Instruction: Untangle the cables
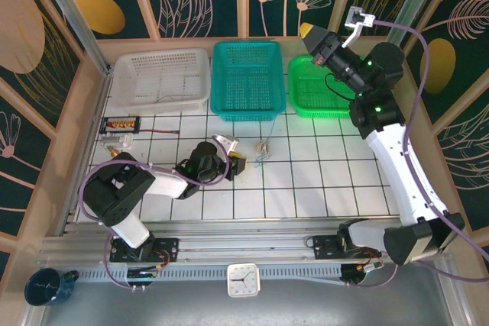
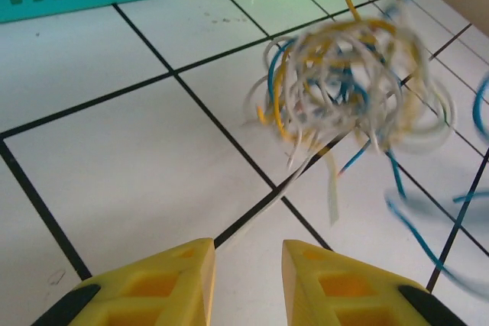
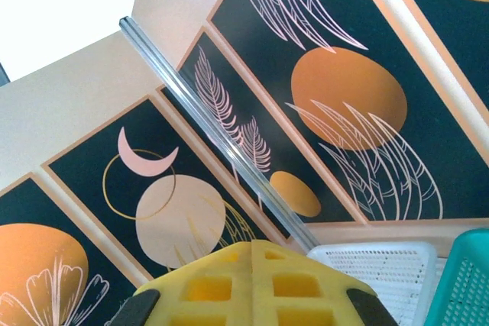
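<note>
The left gripper (image 2: 248, 248), its yellow fingers cut off at the frame's bottom, stands narrowly parted, gripping nothing. Beyond it a blurred tangle of thin whitish-grey, blue and yellow cables (image 2: 348, 82) lies on the white tiled table (image 2: 114, 166).

From overhead, the tangle sits mid-table toward the far edge, just before a teal plastic basket (image 1: 248, 46). A white mesh basket (image 1: 164, 78) and a green basket (image 1: 309, 89) flank it, the green partly hidden by the right arm (image 1: 390, 150).

On the right wrist, the right gripper (image 3: 252, 253) is pressed closed, with basket corners cropped beyond it.

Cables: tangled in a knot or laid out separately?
Tangled: the cables form one knot of whitish, blue and yellow wires on the table, ahead of the open left gripper.
</note>
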Motion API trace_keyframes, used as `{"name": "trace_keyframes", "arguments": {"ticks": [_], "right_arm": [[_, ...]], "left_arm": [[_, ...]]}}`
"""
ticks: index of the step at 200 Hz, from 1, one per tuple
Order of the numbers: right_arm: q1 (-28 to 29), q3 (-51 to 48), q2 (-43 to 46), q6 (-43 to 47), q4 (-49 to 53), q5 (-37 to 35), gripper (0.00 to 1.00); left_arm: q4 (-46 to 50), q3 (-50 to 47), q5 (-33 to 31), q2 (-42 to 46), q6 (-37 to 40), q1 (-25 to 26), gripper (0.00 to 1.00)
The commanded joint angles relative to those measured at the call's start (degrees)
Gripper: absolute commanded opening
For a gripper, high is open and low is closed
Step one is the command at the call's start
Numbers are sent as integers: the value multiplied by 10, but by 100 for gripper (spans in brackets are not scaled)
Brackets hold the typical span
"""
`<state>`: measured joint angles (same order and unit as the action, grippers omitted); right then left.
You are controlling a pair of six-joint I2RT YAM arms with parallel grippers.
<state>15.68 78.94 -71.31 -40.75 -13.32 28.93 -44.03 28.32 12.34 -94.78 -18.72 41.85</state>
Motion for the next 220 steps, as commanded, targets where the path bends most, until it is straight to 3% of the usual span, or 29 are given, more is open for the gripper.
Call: {"name": "trace_keyframes", "arguments": {"ticks": [1,37,111,138,184,220], "right_arm": [[-2,-34,16,-6,-31,11,0],[-3,-6,5,10,-7,21,0],[13,-15,7,2,-14,40,0],[38,-7,6,7,-10,37,0],[105,10,-7,24,-2,23,0],[150,29,-22,32,2,15,0]], "left_arm": [[10,-1,-6,-8,2,-1,27],[20,2,-12,-7,6,0,30],[64,45,7,42,15,-1,72],[75,77,22,53,18,-1,81],[76,135,49,41,19,0,87],[64,156,33,8,20,0,87]]}}
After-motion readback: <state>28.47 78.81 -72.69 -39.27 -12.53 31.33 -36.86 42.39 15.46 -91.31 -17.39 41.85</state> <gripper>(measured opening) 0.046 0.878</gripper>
